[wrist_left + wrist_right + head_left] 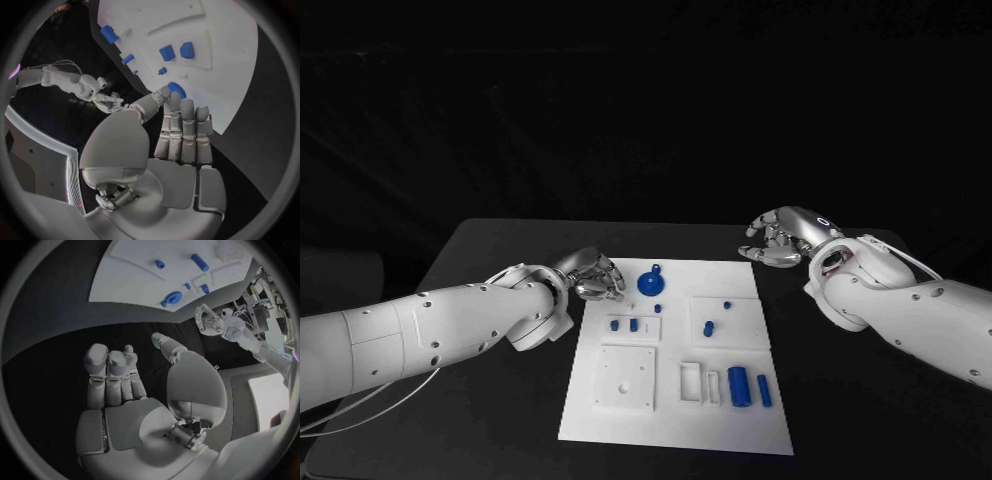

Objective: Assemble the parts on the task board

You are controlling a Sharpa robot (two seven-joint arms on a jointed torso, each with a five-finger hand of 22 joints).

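A: Nearest the camera: near edge of the task board [589, 425], white plate lying flat mid-table. Looks rigid, not to be lifted. Its near half carries a white square block [626, 378] on the left and an open white slotted holder [700, 384] to its right.

B: Hands?

A: Left hand [593, 274] hovers at the board's far-left edge, fingers straight and pressed side by side in its own wrist view [183, 131], holding nothing. Right hand [788, 238] sits past the board's far-right corner, well apart from any part, fingers curled in loosely [111, 376], nothing in them.

B: Parts, big to small?

A: Blue disc with a knob [651, 284], far centre, just beside the left fingertips. Judged hard plastic, light, smooth; take it by the raised knob or across the rim. Then the larger blue cylinder [737, 386] and the thinner blue cylinder [764, 390], near right, lying lengthwise. They would likely roll; pinch across the middle. Then three small blue pegs [633, 325], two on the left raised pad and one just beyond it, and a short blue pin [708, 328] on the right pad with a tiny blue stud [727, 302] beyond it.

B: Risk?

A: The small ones are fiddly, probably slippery against metal fingertips. Cannot tell whether the pegs are seated or loose.
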